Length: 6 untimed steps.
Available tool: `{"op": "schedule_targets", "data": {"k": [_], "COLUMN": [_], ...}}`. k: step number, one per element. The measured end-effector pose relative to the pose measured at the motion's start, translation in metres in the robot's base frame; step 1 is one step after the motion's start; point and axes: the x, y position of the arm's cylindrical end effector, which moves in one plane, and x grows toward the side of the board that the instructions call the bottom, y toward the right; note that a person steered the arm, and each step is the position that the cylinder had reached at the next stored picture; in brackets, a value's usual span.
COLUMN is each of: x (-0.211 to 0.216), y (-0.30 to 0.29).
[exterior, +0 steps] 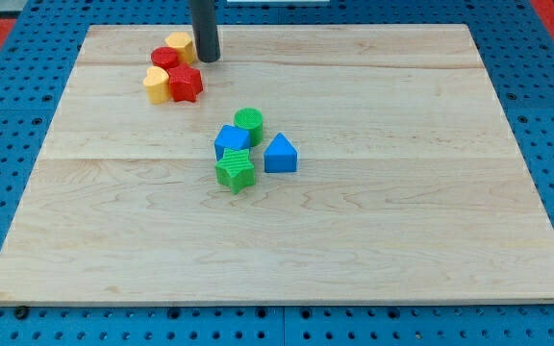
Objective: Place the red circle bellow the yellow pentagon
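Note:
The red circle lies near the view's top left, touching the yellow pentagon just above and to its right. My tip stands just to the right of the yellow pentagon, close to it. A red star and a yellow heart sit just below the red circle, side by side and touching.
A cluster sits mid-board: a green circle, a blue cube-like block, a green star and a blue triangle. The wooden board lies on a blue perforated table.

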Motion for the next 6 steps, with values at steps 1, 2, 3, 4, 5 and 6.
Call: {"op": "schedule_targets", "data": {"k": [1,2,3,4,5,6], "x": [-0.020,-0.029,-0.028,-0.028,-0.004,-0.001], "y": [-0.005,-0.044,-0.052,0.017,0.023,0.002]}}
